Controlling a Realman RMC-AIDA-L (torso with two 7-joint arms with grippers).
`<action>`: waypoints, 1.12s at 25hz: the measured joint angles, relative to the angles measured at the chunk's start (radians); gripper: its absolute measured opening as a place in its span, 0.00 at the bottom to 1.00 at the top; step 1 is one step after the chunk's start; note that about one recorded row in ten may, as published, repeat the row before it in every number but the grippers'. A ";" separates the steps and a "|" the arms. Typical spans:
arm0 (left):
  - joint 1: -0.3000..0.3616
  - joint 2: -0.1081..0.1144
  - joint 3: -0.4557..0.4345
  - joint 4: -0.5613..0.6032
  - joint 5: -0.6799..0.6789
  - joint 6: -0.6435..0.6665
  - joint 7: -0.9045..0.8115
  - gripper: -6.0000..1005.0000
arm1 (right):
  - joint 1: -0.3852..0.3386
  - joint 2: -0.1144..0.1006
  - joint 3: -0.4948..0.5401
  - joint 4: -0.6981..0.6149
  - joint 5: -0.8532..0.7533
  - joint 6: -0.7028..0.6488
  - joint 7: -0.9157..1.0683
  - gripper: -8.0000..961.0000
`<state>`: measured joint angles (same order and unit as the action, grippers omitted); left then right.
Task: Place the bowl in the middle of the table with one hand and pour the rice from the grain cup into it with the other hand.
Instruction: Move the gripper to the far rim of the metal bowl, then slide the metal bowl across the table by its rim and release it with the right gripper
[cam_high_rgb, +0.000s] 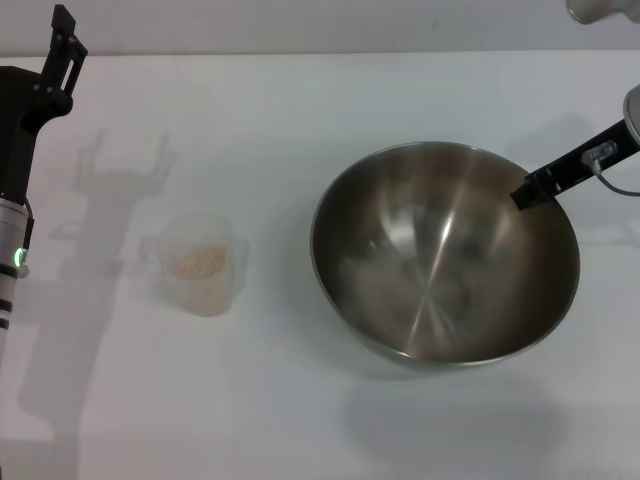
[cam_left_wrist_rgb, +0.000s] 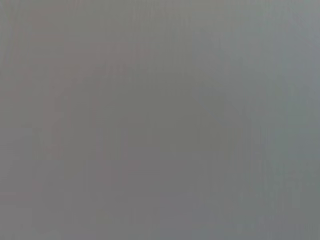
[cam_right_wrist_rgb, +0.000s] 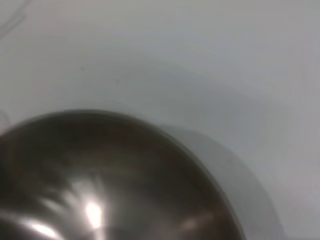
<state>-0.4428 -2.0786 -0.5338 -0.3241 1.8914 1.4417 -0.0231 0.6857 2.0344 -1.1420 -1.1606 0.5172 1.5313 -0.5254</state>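
Right claw (cam_high_rgb: 527, 192), a black finger reaching in from the right edge, sat at the far right rim of the large round stainless-steel bowl (cam_high_rgb: 445, 252), one finger lying against the inside wall just below the rim; whether it was pinching the rim or merely touching it could not be told from the head view. That shiny bowl sat on the plain white table (cam_high_rgb: 300, 100), right of centre, and it looked empty inside, only reflections showing on its brushed grey wall. Over on the left, well apart from the bowl, stood the small translucent plastic grain cup (cam_high_rgb: 200, 264), upright, with the pale beige rice (cam_high_rgb: 197, 263) lying in its bottom. Left claw (cam_high_rgb: 64, 48), black, hung at the far left edge above the table, well clear of the cup, its fingers parted. From the right wrist, the bowl's curved rim (cam_right_wrist_rgb: 125, 175) filled the lower part against the white table (cam_right_wrist_rgb: 200, 50).
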 joint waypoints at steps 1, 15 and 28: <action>0.000 0.000 0.000 0.000 0.000 0.000 0.000 0.79 | 0.000 0.000 0.000 0.000 0.000 0.000 0.000 0.05; 0.008 0.000 0.006 -0.006 0.006 0.000 0.000 0.78 | -0.025 0.037 0.157 -0.148 0.025 -0.004 -0.021 0.04; 0.017 0.000 0.013 -0.012 0.006 0.008 0.000 0.78 | -0.017 0.039 0.140 -0.058 0.153 -0.022 -0.071 0.07</action>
<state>-0.4254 -2.0785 -0.5206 -0.3358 1.8976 1.4496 -0.0235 0.6685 2.0739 -1.0017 -1.2189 0.6702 1.5090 -0.5959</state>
